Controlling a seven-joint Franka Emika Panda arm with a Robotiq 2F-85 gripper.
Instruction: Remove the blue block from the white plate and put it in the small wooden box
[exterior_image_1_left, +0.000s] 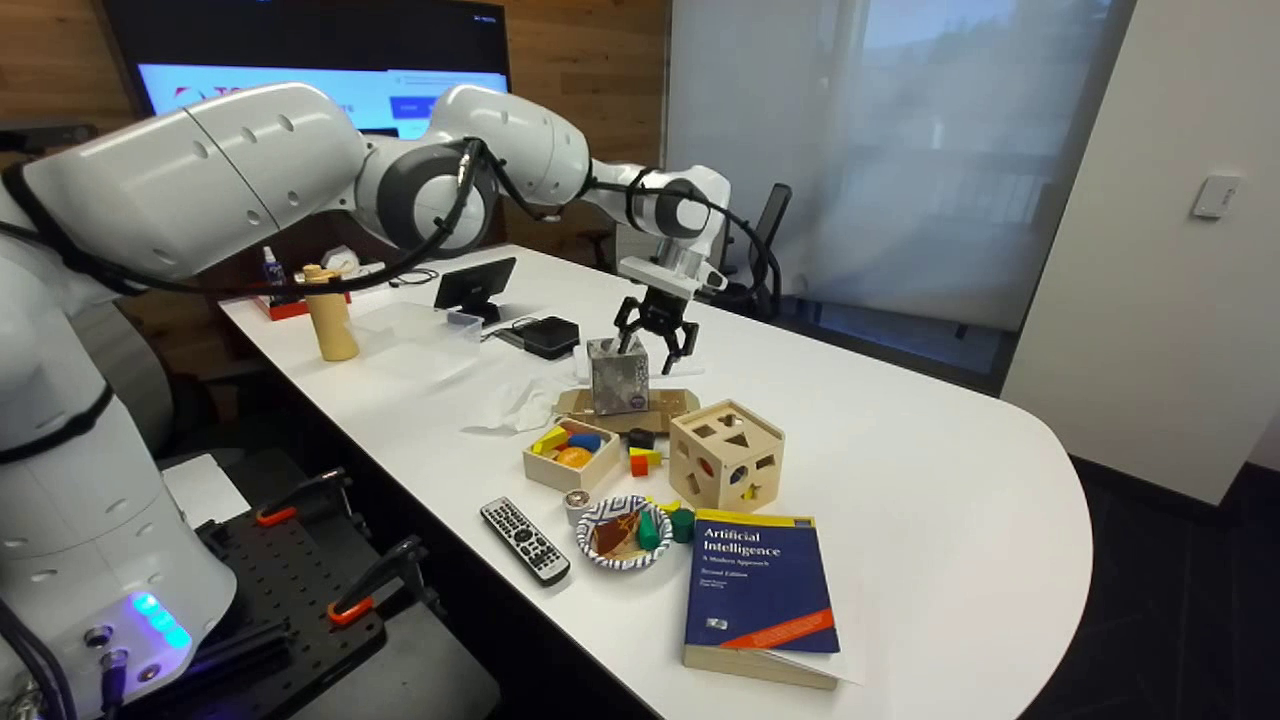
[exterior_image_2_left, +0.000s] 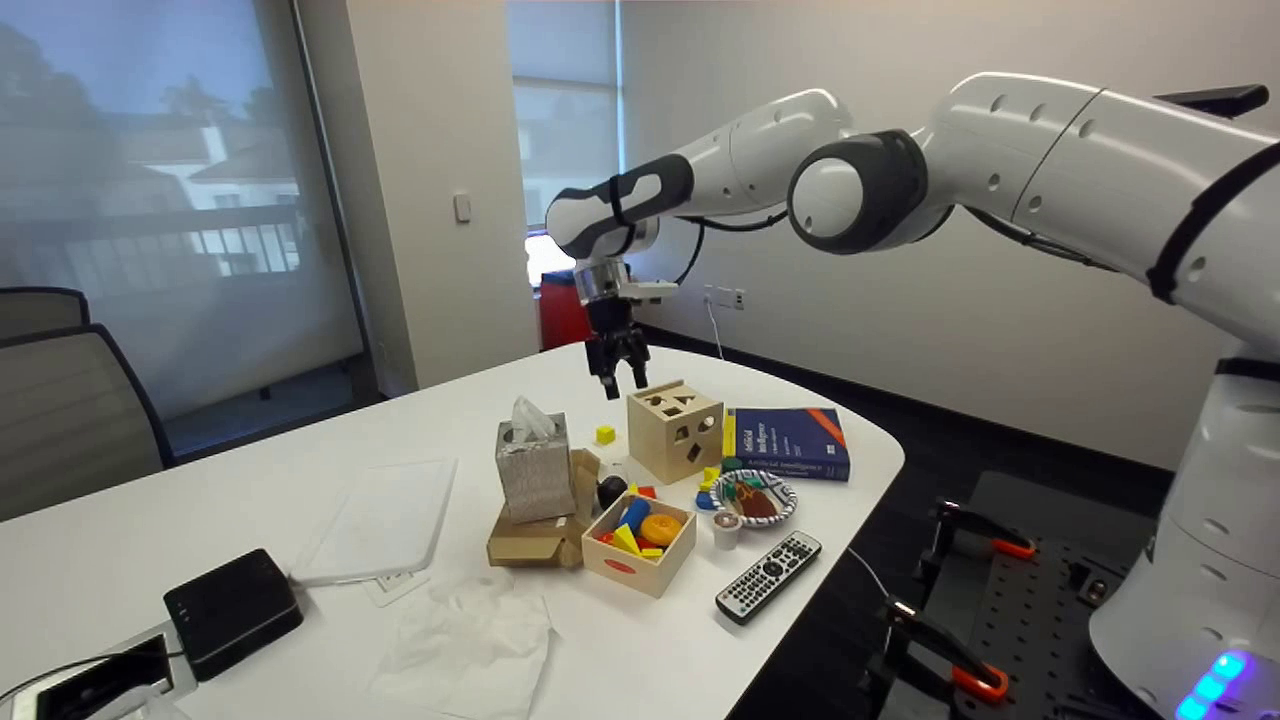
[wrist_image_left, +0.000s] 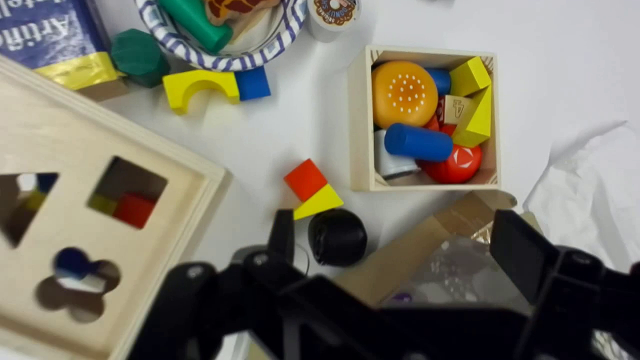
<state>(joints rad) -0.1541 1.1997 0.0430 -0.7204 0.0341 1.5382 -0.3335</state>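
Wrist view: gripper (wrist_image_left: 395, 230) spread wide, empty, blue cylinder (wrist_image_left: 419, 142) in box (wrist_image_left: 361, 125); both exterior views, plate (exterior_image_1_left: 622, 562) near robot-side edge of table (exterior_image_1_left: 930, 480).

Both ext. views look down from opp. sides of arm (exterior_image_1_left: 520, 140), sharing counter (exterior_image_1_left: 950, 470); wrist view, v. close, faces down past claw (wrist_image_left: 392, 225) at wooden box (wrist_image_left: 361, 125).

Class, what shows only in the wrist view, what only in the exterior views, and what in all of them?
Wrist view only: a wooden block with a printed mark, inside the small wooden box.
Exterior views only: the robot's arm, the black box and an office chair.
All share: the small wooden box, the holed wooden cube, small cup, blue book and open gripper.
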